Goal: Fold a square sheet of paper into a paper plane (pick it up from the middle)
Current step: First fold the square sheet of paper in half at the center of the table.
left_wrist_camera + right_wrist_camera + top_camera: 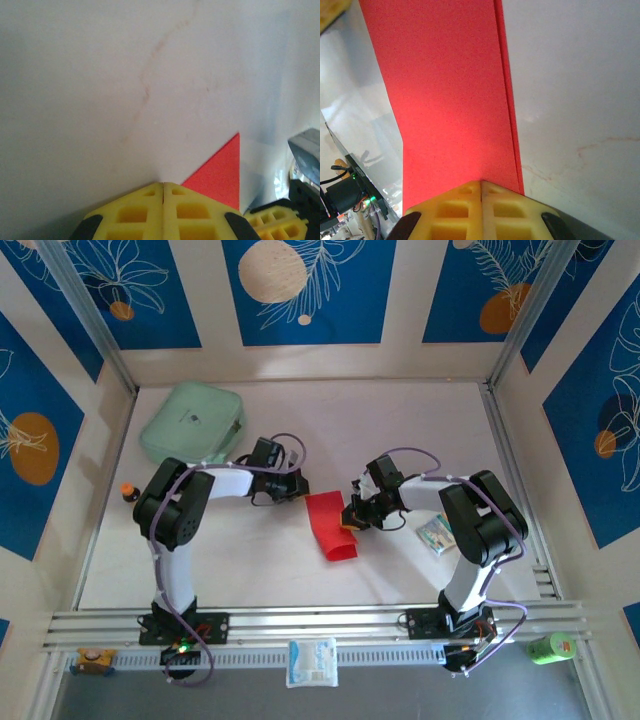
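Observation:
The square sheet of paper [330, 526] is bright red and lies folded into a long narrow strip on the white table between the arms. My left gripper [298, 486] is shut at the strip's far left corner. In the left wrist view its yellow fingertips [163, 184] pinch the paper's edge, just left of a pointed red corner [220, 172]. My right gripper [353, 516] is shut at the strip's right edge. In the right wrist view its tips [481, 182] sit on the edge of the folded red paper [450, 100], whose layered edge runs down the right side.
A mint-green case [193, 420] lies at the back left. A small white packet [436, 533] sits close to the right arm. An orange-capped item [128, 492] stands at the left wall. The rail [320, 620] crosses the front, with a white pack [312, 662] and a green bottle [550, 648] below it.

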Robot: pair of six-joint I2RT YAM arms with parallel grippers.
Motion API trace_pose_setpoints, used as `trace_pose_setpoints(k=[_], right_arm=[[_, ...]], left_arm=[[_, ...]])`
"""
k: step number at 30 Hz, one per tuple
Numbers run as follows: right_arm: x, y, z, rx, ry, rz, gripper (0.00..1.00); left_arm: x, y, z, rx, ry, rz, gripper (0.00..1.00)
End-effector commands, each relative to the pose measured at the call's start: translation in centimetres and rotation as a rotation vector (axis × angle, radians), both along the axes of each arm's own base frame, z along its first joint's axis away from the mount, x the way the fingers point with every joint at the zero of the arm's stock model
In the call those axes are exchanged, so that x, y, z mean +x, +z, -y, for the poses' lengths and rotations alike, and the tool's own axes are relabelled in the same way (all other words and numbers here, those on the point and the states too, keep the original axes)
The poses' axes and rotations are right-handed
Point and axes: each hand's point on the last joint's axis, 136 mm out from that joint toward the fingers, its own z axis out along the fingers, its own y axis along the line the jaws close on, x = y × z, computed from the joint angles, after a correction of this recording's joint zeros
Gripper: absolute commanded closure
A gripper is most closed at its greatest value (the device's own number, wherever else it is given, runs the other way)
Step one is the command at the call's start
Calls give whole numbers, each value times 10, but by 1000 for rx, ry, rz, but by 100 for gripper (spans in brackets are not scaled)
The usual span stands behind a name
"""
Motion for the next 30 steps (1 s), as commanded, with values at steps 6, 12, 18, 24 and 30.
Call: trace_pose_setpoints(k=[6,12,18,24,30], right_arm=[[-22,-30,30,-155,-51,-95,100],[-21,-29,30,-156,-53,-92,100],[-21,-29,30,-159,-55,-90,100],[-22,-29,31,-163,-57,-91,100],[-24,-32,32,-168,-60,-100,100]], left_arm=[[13,-1,-19,107,58,-9,100],[8,52,-11,48,59,74,100],[-42,60,22,-61,-64,30,100],[-84,36,38,-91,-131,-43,100],[-97,5,31,-97,-97,-114,100]])
